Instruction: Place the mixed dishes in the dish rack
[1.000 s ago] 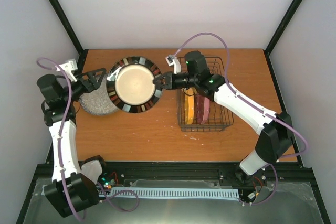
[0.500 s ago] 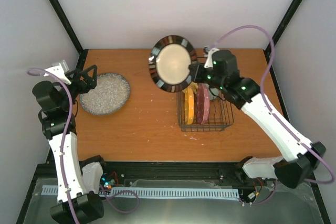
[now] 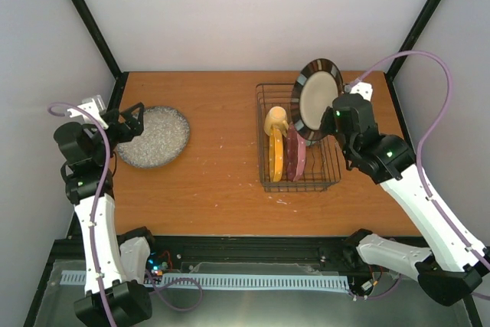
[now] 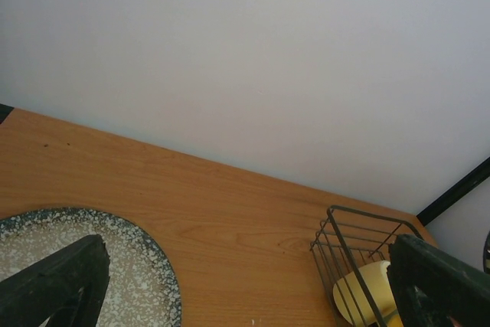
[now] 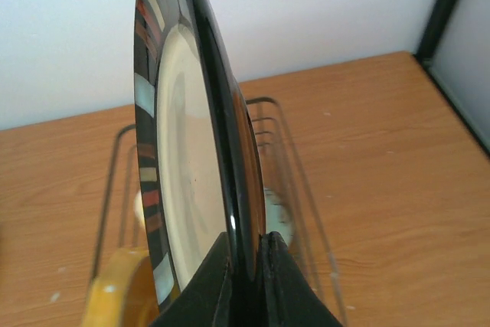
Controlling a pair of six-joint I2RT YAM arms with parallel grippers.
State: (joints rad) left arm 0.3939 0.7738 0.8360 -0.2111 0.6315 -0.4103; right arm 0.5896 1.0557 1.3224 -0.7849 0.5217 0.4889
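Tabletop of orange-brown wood filled the centre of the overhead view. At the left edge of that frame the left gripper stood with its jaws spread wide and nothing between them, held high above the left rim of the large grey speckled plate, which lay flat on the wood at centre-left. The fingers did not touch the rim. In the left wrist view the two dark fingers sat at the bottom corners, far apart, with the speckled plate low on the left.

Right of centre stood the rectangular dark wire dish rack. Inside it, the yellow handled mug sat at the left side. Below it in the frame, the orange-yellow plate and the maroon-pink speckled plate stood on edge side by side among the tines.

Over the rack's upper right part, a round black-rimmed plate with a cream centre and coloured bands was held nearly upright. The right gripper was clamped on its lower right rim. In the right wrist view the black fingers pinched the edge at bottom centre.
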